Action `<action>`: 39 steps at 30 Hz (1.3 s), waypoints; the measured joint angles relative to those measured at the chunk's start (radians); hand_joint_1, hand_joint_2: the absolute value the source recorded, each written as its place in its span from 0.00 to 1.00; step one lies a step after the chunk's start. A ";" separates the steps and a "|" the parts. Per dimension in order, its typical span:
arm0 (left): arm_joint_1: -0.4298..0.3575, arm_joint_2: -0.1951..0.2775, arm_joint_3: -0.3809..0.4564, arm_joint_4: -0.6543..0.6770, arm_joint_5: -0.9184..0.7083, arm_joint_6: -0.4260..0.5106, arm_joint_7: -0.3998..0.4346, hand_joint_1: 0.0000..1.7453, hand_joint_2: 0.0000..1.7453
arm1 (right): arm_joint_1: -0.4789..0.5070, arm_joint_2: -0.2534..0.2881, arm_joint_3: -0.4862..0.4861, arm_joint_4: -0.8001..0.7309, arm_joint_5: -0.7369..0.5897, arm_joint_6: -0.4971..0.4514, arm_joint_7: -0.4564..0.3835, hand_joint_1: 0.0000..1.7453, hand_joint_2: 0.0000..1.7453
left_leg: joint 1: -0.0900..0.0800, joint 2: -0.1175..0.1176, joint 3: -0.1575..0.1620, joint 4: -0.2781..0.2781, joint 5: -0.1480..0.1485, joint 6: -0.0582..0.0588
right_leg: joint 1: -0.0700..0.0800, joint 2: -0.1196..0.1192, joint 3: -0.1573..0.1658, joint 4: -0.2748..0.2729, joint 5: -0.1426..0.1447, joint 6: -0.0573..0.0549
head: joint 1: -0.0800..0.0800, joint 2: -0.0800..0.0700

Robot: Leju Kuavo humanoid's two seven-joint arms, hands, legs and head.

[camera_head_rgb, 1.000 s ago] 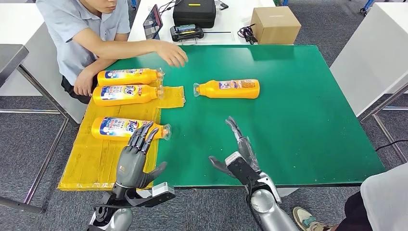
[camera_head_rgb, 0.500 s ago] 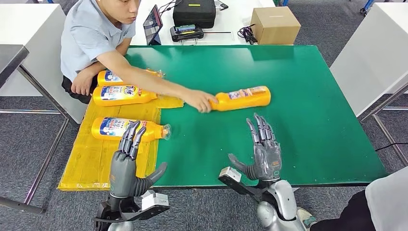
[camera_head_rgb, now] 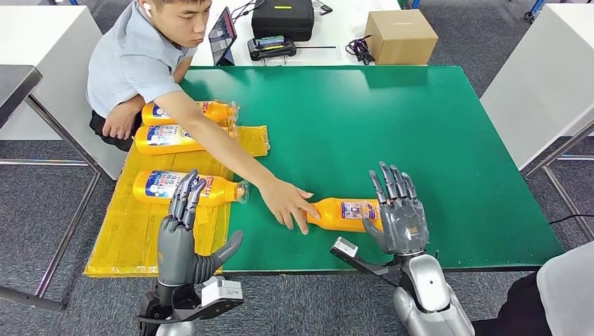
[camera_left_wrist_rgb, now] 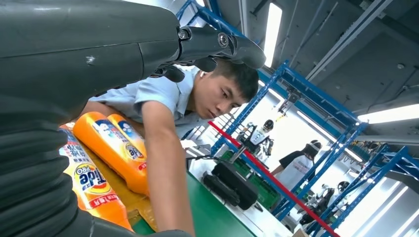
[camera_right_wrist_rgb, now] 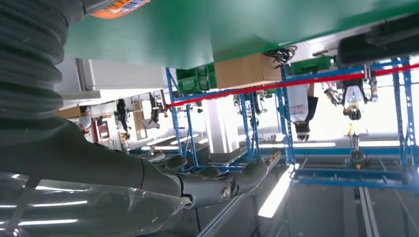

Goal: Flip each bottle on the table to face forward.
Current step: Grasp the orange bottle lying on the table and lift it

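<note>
A: Where is the bottle to be flipped?

B: The orange bottle (camera_head_rgb: 343,213) lies on its side near the front edge of the green worktop (camera_head_rgb: 434,133), neck toward the robot's left. A person's hand (camera_head_rgb: 288,201) rests on the neck end. Three more bottles (camera_head_rgb: 175,186) lie on the yellow sheet (camera_head_rgb: 133,234) at the worktop's left side.

A: State of the hands?

B: Right hand (camera_head_rgb: 398,213): fingers spread and upright, just beside the base end of the bottle, holding nothing. Left hand (camera_head_rgb: 181,234): fingers extended, thumb out, holding nothing, raised in front of the nearest bottle on the sheet.

A: Handling properties?

B: Judged a smooth, rigid plastic body with a glossy label; likely slippery and prone to roll. Weight depends on the fill, which cannot be told. Take hold across the broad middle of the body, not the narrow neck.

A: Surface and room?

B: The worktop looks flat and matte; it should give some grip. A box (camera_head_rgb: 401,35) and a black case (camera_head_rgb: 282,17) sit on a white table behind. Grey floor, blue racking beyond
</note>
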 joint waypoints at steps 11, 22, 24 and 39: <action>-0.009 0.009 -0.015 -0.009 0.012 0.000 0.076 0.00 1.00 | -0.035 -0.010 0.070 0.036 -0.189 0.279 0.029 0.00 1.00 | 0.000 0.000 0.000 0.000 0.000 0.000 | 0.000 0.000 0.000 0.000 0.000 0.000 | 0.000 0.000; -0.007 0.043 -0.060 -0.029 -0.009 0.000 0.139 0.00 1.00 | -0.011 -0.026 0.165 -0.045 -0.220 0.314 0.020 0.00 1.00 | 0.000 0.000 0.000 0.000 0.000 0.000 | 0.000 0.000 0.000 0.000 0.000 0.000 | 0.000 0.000; -0.005 0.048 -0.068 -0.035 -0.009 0.000 0.144 0.00 1.00 | -0.002 -0.025 0.186 -0.071 -0.203 0.295 0.016 0.00 1.00 | 0.000 0.000 0.000 0.000 0.000 0.000 | 0.000 0.000 0.000 0.000 0.000 0.000 | 0.000 0.000; 0.032 0.079 -0.112 -0.065 0.036 -0.040 0.189 0.00 1.00 | 0.079 -0.104 0.181 -0.219 -0.146 0.322 0.176 0.00 1.00 | -0.001 0.000 0.000 0.000 0.000 0.000 | -0.001 0.000 0.000 0.000 0.000 0.000 | 0.000 0.000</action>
